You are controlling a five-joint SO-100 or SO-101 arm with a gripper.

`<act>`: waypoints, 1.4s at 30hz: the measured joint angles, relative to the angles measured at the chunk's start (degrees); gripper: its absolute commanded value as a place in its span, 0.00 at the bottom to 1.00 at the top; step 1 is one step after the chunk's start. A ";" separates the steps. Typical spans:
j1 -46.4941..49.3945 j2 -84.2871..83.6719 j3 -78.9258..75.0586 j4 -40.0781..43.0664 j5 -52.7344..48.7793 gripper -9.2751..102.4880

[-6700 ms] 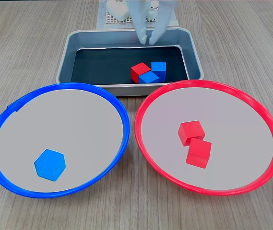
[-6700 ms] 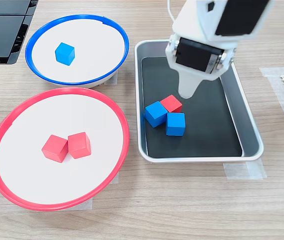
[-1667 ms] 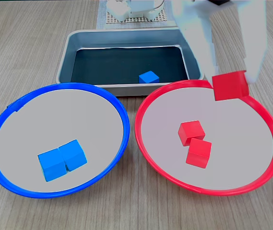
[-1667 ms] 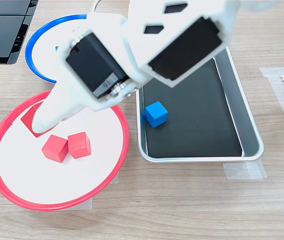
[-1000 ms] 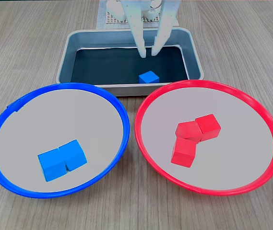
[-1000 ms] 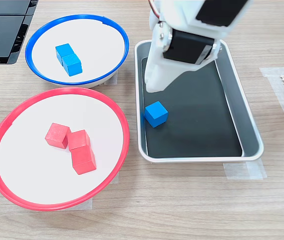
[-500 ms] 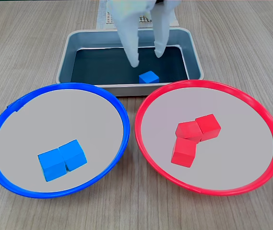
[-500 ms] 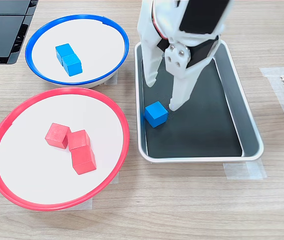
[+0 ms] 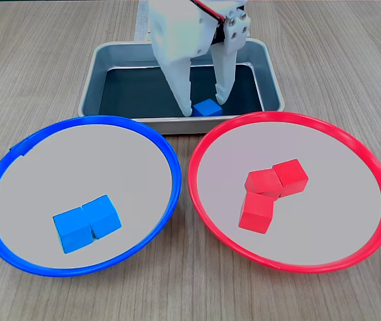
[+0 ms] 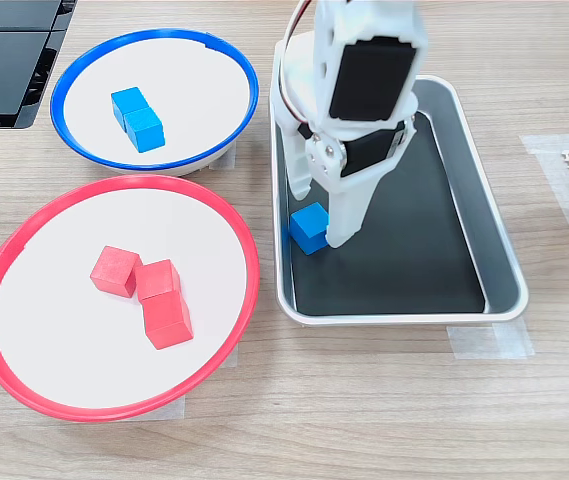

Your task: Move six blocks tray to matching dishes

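White two-finger gripper (image 9: 202,110) is down inside the rectangular grey metal tray with black bottom (image 10: 499,270), fingers apart and straddling the last small glossy blue cube (image 10: 309,227), which sits near the tray's long edge facing the dishes. Whether either pad touches the cube, cannot tell.

Round shallow blue-rimmed dish (image 9: 16,150) holds two blue cubes (image 9: 86,223), touching, off toward its near-left rim in a fixed view. Round red-rimmed dish (image 9: 371,174) holds three red cubes (image 9: 270,192) clustered near centre.

Judgement: five of six placed; final grasp in hand.

Risks:
- Cube looks rotated to the jaw line; closing on corners could twist or squirt it out.
- Cube is close to the tray wall; a finger could catch the rim.
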 measured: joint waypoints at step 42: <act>12.39 25.49 23.64 -53.09 96.77 0.12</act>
